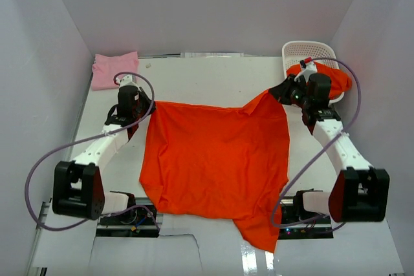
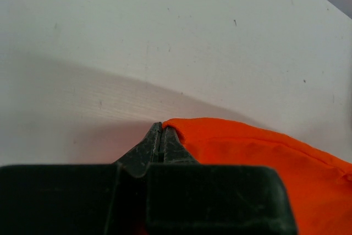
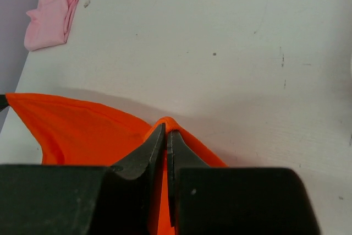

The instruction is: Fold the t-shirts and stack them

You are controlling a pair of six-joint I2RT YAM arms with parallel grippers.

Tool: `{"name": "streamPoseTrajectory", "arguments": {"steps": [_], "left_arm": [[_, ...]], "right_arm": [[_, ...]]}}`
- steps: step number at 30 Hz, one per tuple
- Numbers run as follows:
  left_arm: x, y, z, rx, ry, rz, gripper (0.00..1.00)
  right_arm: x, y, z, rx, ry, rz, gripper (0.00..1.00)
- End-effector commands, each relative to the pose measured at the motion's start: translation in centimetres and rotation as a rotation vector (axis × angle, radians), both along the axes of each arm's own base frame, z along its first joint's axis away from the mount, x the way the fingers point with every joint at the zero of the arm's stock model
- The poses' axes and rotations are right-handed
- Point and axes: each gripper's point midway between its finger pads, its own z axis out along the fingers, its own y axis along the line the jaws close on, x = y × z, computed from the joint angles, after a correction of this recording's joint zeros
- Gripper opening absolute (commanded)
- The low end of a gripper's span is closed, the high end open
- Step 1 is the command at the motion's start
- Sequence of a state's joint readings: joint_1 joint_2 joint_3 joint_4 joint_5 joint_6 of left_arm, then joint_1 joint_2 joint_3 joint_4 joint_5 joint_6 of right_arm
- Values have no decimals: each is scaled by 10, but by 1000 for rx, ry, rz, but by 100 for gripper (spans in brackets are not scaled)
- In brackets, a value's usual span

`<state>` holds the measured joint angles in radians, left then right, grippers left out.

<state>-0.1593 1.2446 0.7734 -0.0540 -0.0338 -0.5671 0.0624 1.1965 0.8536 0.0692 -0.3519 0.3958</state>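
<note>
1. My left gripper (image 2: 160, 129) is clamped shut on a corner of the orange-red t-shirt (image 1: 217, 159). In the left wrist view the black jaws meet with no gap, and the cloth edge is pinched at their very tips. From there the fabric runs off toward 4 o'clock.
2. My right gripper (image 3: 166, 127) is closed on the same shirt. A small hump of cloth folds over the tips of the jaws. The fabric spreads from there toward 9 o'clock and drops down past the jaws.
3. In the top view, the far edge of the shirt runs between my two grips, from the 9 o'clock side to the 3 o'clock side. It rises to a peak where the right gripper holds it.
4. The rest of the shirt is held spread out in the air above the middle of the white table (image 1: 213, 72). It is wrinkled, and one pointed tail reaches toward 5 o'clock, near the table's near edge.
5. Past my left gripper, at about 11 o'clock in the top view, the pink t-shirt (image 1: 114, 69) lies folded in the far left corner. It is apart from the orange-red one.
6. Past my right gripper, at about 1 o'clock, the white lattice basket (image 1: 310, 50) sits in the far right corner. More orange-red cloth (image 1: 339, 81) lies in the basket and spills over its right rim, just behind my right wrist.
</note>
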Motion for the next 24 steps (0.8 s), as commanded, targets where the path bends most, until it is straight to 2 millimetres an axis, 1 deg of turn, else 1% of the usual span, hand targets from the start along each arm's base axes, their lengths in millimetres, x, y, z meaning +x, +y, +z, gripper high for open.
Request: {"name": "streamPoseTrajectory", "arguments": {"steps": [1,2,3,4,5,6,7,8,9,10,11,12,13,14,15,16,17,18,19,20,21,23,24], "left_arm": [[49,2,45,36,-160,22,0],[60,-1,55,40,-184,15,0],[67,1,51,55,-176,17,0],[77,0,35,70,-139,13,0],[89,-2,47,73,-162,10,0],[95,-3,43,87,-152,4,0],[104,-4,27,100,-119,2,0],[110,-4,25,107,-116,-2,0],[120,-6,34,107,-135,0,0],[127,-7,23,125,-120,-11,0],[133,-7,22,130,-123,-15,0],[142,-9,29,130,-143,-19,0],[149,-11,13,150,-114,-35,0],[155,-12,10,158,-110,-45,0],[162,-17,15,157,-118,-71,0],[166,-18,10,162,-108,-80,0],[170,-19,6,173,-105,-90,0],[173,-19,-3,177,-89,-93,0],[177,-20,-3,187,-96,-95,0],[179,-19,-4,194,-96,-95,0],[182,-19,-12,199,-86,-98,0],[189,-20,-11,215,-94,-104,0],[190,-19,-19,222,-76,-105,0]], "right_arm": [[42,12,34,4,-117,66,8],[55,14,47,2,-141,76,8],[69,16,28,0,-88,85,8],[76,18,24,0,-73,94,8],[94,19,22,-5,-64,99,8],[101,20,18,-8,-53,102,8],[108,20,15,-12,-46,105,8],[118,21,-2,-22,-11,108,8],[131,20,8,-33,-33,102,8],[138,19,7,-42,-29,104,8],[146,20,-10,-55,8,113,8],[156,20,1,-62,-21,112,8],[161,19,1,-68,-26,111,8],[167,19,-10,-75,-5,111,8],[175,16,-5,-98,-30,98,8],[179,14,-4,-107,-37,93,8],[183,13,-13,-117,-23,87,8],[188,10,-17,-133,-23,76,8],[193,10,-13,-141,-37,73,8],[198,9,-23,-147,-20,72,8],[199,9,-26,-154,-15,78,8],[207,9,-30,-163,-16,75,8],[208,9,-30,-164,-17,77,8]]}}
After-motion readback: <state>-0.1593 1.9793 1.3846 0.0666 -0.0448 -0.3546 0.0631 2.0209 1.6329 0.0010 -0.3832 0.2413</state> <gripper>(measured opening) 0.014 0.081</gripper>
